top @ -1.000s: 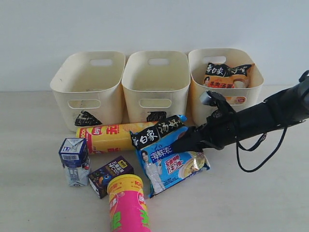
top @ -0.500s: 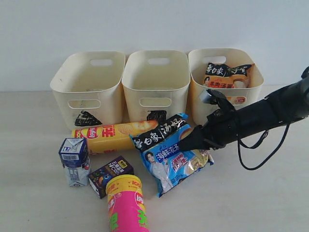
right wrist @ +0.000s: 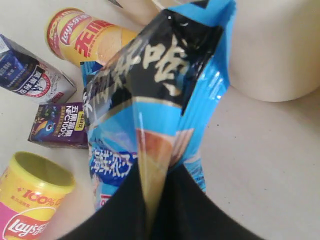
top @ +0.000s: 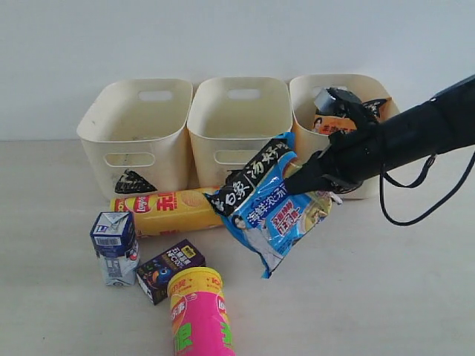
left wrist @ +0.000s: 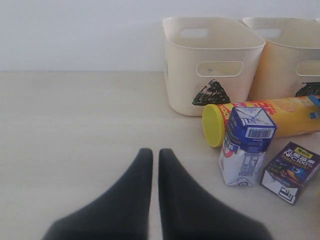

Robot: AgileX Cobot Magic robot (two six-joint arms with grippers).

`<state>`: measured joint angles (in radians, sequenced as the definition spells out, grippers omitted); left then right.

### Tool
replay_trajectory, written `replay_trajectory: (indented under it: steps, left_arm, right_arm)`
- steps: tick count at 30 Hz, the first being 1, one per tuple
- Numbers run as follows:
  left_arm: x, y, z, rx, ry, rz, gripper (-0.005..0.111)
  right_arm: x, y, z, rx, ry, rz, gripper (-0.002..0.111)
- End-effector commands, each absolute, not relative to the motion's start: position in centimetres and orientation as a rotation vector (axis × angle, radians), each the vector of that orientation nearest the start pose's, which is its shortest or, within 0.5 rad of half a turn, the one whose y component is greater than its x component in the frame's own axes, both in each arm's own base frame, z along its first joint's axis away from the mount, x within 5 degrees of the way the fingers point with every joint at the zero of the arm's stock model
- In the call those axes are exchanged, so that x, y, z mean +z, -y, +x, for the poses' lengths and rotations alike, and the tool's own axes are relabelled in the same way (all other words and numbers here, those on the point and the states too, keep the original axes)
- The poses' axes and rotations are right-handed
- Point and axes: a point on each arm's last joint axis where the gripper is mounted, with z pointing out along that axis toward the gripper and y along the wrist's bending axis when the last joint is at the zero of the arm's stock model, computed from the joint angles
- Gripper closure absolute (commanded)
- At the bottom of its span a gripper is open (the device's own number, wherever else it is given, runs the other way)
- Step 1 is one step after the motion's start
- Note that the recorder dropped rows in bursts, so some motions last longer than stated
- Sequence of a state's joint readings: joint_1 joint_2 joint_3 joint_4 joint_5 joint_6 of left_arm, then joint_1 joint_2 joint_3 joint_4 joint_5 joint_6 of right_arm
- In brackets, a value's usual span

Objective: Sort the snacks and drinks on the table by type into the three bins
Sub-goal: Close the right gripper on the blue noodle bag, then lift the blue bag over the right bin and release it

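Observation:
My right gripper (top: pixel 295 184) (right wrist: pixel 159 175) is shut on the blue noodle packet (top: pixel 271 208) (right wrist: pixel 155 95), which hangs tilted above the table (top: pixel 386 282) in front of the middle bin (top: pixel 239 130) and right bin (top: pixel 382 141). The orange noodle packet (top: pixel 332 122) lies in the right bin. The yellow-orange chip tube (top: pixel 167 209) (left wrist: pixel 280 112) lies before the left bin (top: pixel 133 137) (left wrist: pixel 212 62). The pink tube (top: pixel 199 315), blue-and-white carton (top: pixel 113 247) (left wrist: pixel 246 145) and purple box (top: pixel 169 268) (left wrist: pixel 290 170) rest near the front. My left gripper (left wrist: pixel 151 157) is shut on nothing, over bare table.
A black cable (top: pixel 415 200) loops under the right arm. A plain white wall (top: pixel 237 37) stands behind the bins. The left bin bears a black triangle (left wrist: pixel 211 94).
My right gripper has lifted the blue noodle packet off the table and carried it up toward the right bin. The two tubes have shifted slightly; the other items and the left arm have stayed put.

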<state>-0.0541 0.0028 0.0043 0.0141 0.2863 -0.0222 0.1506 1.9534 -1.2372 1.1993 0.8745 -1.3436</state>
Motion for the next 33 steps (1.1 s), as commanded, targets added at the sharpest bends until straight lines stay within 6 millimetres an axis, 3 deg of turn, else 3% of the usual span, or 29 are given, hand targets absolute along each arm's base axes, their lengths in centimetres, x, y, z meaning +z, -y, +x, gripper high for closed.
replay_trajectory:
  steps: [1, 8, 15, 22, 25, 30, 33]
  left_arm:
    - [18.8, 0.3, 5.5, -0.05, -1.767, 0.025, 0.102]
    - [18.8, 0.3, 5.5, -0.05, -1.767, 0.025, 0.102]
    - [18.8, 0.3, 5.5, -0.05, -1.767, 0.025, 0.102]
    - [18.8, 0.3, 5.5, -0.05, -1.767, 0.025, 0.102]
    - [18.8, 0.3, 5.5, -0.05, -1.767, 0.025, 0.102]
    - [18.8, 0.3, 5.5, -0.05, -1.767, 0.025, 0.102]
    - [18.8, 0.3, 5.5, -0.05, -1.767, 0.025, 0.102]
  right_arm:
    - [20.2, -12.3, 37.0, 0.98, -2.243, -0.832, 0.109]
    - [23.3, -11.8, 36.4, 1.014, -2.201, -0.817, 0.109]
    - [27.0, -8.7, 36.3, 1.014, -2.156, -0.727, 0.109]
    - [32.2, -7.1, 39.7, 0.809, -2.04, -0.517, 0.109]
    - [34.3, -5.8, 41.4, 0.584, -1.968, -0.407, 0.109]
    - [35.1, -4.6, 43.4, 0.431, -1.893, -0.293, 0.109]
    - [34.2, -4.2, 45.1, 0.379, -1.885, -0.26, 0.109]
